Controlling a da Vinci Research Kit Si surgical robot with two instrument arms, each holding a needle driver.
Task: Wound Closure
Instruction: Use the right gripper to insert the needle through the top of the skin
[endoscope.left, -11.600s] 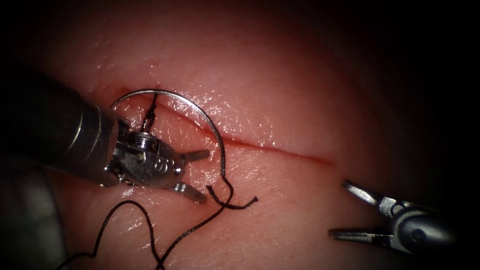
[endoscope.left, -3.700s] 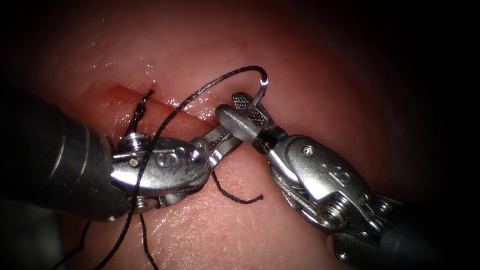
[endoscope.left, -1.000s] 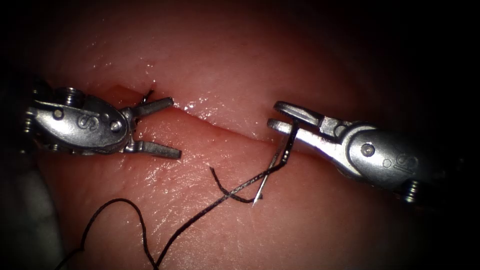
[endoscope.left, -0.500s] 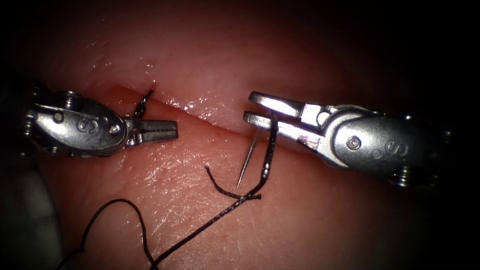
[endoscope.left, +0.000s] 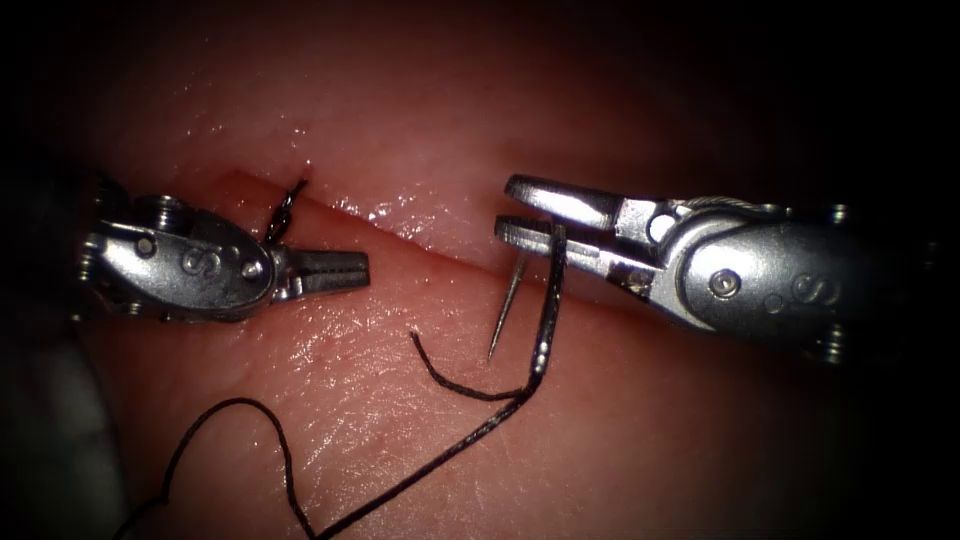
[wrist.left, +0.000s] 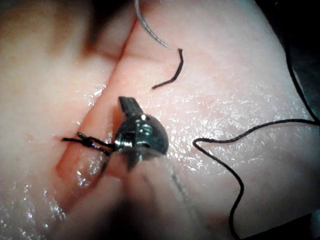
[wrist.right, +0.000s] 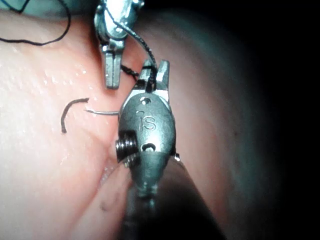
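Note:
My right tool (endoscope.left: 507, 207) comes in from the right over the cut (endoscope.left: 420, 245), its jaws open, with the curved needle (endoscope.left: 508, 305) hanging over the lower jaw. The needle hangs free above the tissue (endoscope.left: 620, 430), tip pointing down just below the cut. Black thread (endoscope.left: 440, 455) leaves the needle's tail and trails down to the left. My left tool (endoscope.left: 362, 266) lies at the cut's left end with jaws shut and nothing in them, beside the knotted stitch (endoscope.left: 285, 208). The left wrist view shows the left tool (wrist.left: 126, 102) next to the stitch (wrist.left: 85, 142). In the right wrist view the needle hangs from the right tool (wrist.right: 157, 67).
A short cut end of thread (endoscope.left: 455, 385) lies on the tissue below the cut, under the needle. The long thread makes a loop (endoscope.left: 235, 405) at the lower left. Wet glints line the cut's edge. The left tool (wrist.right: 112, 65) appears beyond the right one in the right wrist view.
The left jaws have gone from open to shut and that tool slid slightly right. My right tool moved left with the needle, the tip still pointing down.

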